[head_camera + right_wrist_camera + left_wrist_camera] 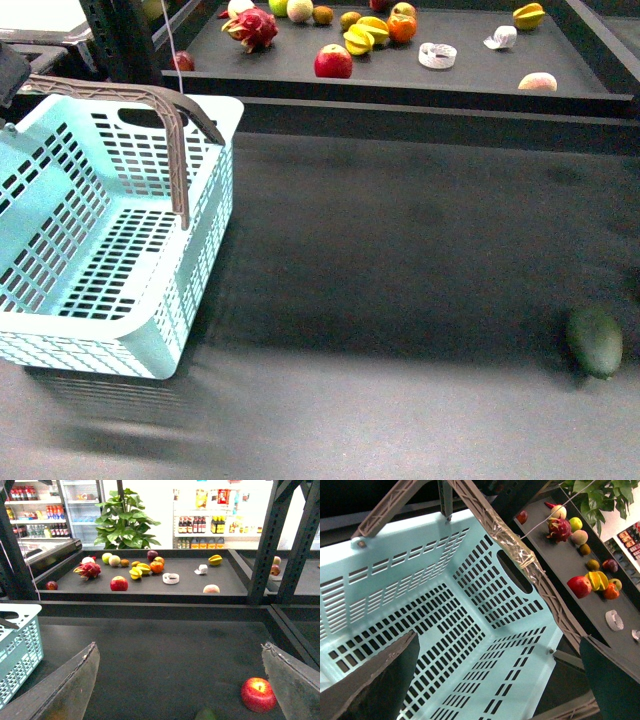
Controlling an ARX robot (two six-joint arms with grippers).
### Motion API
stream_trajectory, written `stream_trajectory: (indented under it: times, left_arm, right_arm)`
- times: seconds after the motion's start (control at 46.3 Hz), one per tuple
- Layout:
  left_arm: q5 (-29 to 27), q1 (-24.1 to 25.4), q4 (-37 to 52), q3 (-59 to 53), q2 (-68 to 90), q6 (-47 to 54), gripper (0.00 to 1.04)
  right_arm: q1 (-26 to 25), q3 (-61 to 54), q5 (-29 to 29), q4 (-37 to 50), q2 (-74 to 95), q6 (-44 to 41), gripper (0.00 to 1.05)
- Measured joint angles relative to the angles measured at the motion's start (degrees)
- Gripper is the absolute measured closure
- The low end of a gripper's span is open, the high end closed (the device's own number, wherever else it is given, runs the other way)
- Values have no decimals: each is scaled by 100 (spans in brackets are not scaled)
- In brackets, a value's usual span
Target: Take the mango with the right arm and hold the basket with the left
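Note:
The turquoise basket (110,240) stands at the left of the dark table, its grey-brown handles up. In the left wrist view the basket (445,605) fills the picture. My left gripper (495,685) is open above its inside, one finger over the floor and one outside the rim. The mango (349,19) is a dark green oval at the right of the dark table; it also shows in the right wrist view (135,564). My right gripper (177,690) is open and empty, low over the table, far from the shelf. Only part of my left gripper shows in the front view.
The dark green oval mango (595,342) lies at the table's right. A red apple (258,694) lies near one right finger. The back shelf holds a dragon fruit (251,28), a red apple (333,62), starfruits (362,36), an orange (402,27) and tape rolls (437,55).

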Motion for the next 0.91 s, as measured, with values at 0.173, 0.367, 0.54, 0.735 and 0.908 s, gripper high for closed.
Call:
stream_trajectory:
  times: [0.173,0.367,0.54,0.735,0.908]
  left_arm:
    - [284,24,-262,813,603,-409,6]
    - [581,81,-387,1729,1397,-564,6]
    - [719,219,-538,2389,1915,-562,6]
    - [780,437,-658,2841,2249,-564,6]
    - [820,660,-715,3073,2435,-560,8]
  right_arm:
    - [0,0,0,0,0,0,8]
    - [0,0,0,0,0,0,8]
    - [0,0,0,0,0,0,8]
    - [0,0,0,0,0,0,8]
    - [0,0,0,0,0,0,8]
